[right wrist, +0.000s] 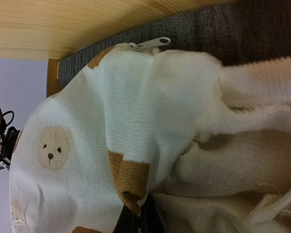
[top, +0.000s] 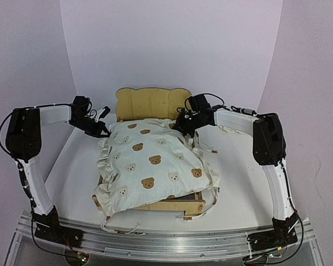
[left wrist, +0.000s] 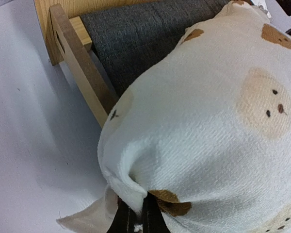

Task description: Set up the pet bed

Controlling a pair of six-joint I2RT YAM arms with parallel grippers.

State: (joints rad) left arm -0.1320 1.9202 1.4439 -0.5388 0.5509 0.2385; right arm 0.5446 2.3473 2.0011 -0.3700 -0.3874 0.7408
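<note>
While the pet bed (top: 150, 102) stands in the middle of the white table (top: 238, 188), its bear-ear headboard toward the top of the overhead view, the cream bear-print cushion (top: 150, 166) lies draped over nearly all of it, skewed and overhanging the frame on the left side of the picture. The left gripper (top: 102, 131) meets the cushion's upper left corner and the right gripper (top: 183, 124) its upper right corner, both just below the headboard.

From the left wrist camera, the dark fingers (left wrist: 155, 223) are closed tight on a pinched fold of the cushion's fabric at the bottom of the frame. The plywood side rail (left wrist: 82, 77) and the dark grey fabric base (left wrist: 145, 39) show uncovered in the upper left.

From the right wrist camera, that gripper's fingers (right wrist: 128, 223) are likewise clamped narrow on a cushion corner, at a brown bear patch. The zipper pull (right wrist: 150, 43) lies against the grey base below the headboard. Tie strings (top: 125, 228) trail on the table at the bottom of the overhead view, beside the foot of the bed.
</note>
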